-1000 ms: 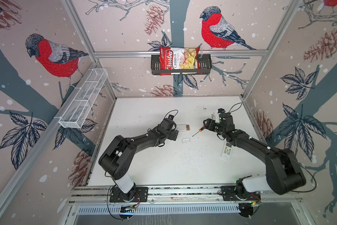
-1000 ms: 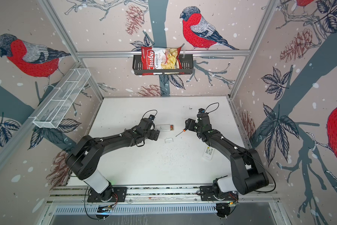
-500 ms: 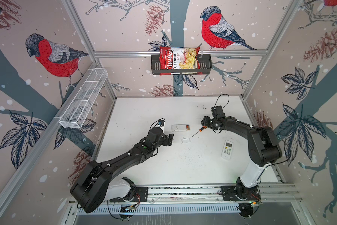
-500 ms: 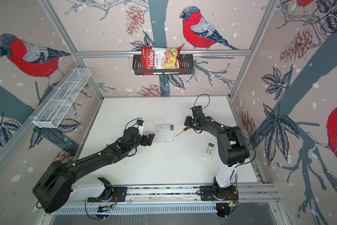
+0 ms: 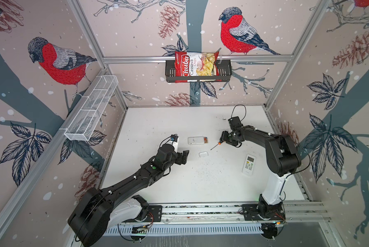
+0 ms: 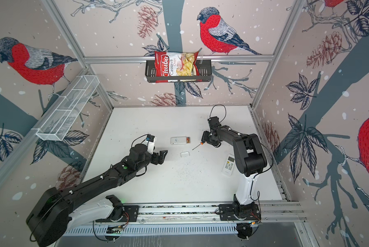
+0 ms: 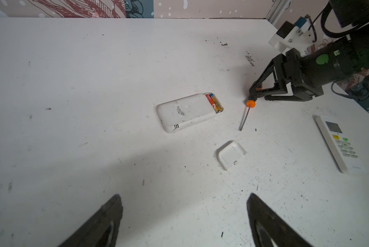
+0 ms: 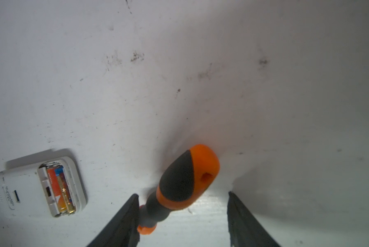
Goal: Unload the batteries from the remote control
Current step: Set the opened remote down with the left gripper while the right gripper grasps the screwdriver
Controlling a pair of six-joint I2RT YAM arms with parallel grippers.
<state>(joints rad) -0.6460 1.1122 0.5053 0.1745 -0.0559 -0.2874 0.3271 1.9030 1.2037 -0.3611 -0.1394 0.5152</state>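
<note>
The remote control [image 5: 197, 140] is lying face down near the middle of the tabletop [image 5: 158, 128], with its long axis running left to right in both top views. Its cover [image 5: 203, 154] is lying loose just below and to the right of it, so the compartment at its right end is showing. The batteries [image 5: 205, 140] are sitting side by side in that compartment, with their long axes running across the remote's width, towards the far wall.

The right gripper [image 5: 223, 139] is hovering to the right of that open end and is the nearer of the two. The screwdriver [image 5: 215, 146] is lying between them, its shaft pointing down and left. In the right wrist view the jaws are standing part open around the handle. One finger is touching it and a clear gap is showing at the other, so they are not clamping it.

The left gripper [image 5: 184, 157] is hanging lower left of the remote, nearer its closed end, with its jaws spread wide and holding nothing.

The coming grip probably belongs to the right arm, with its jaws placed to close on the screwdriver's handle.
</note>
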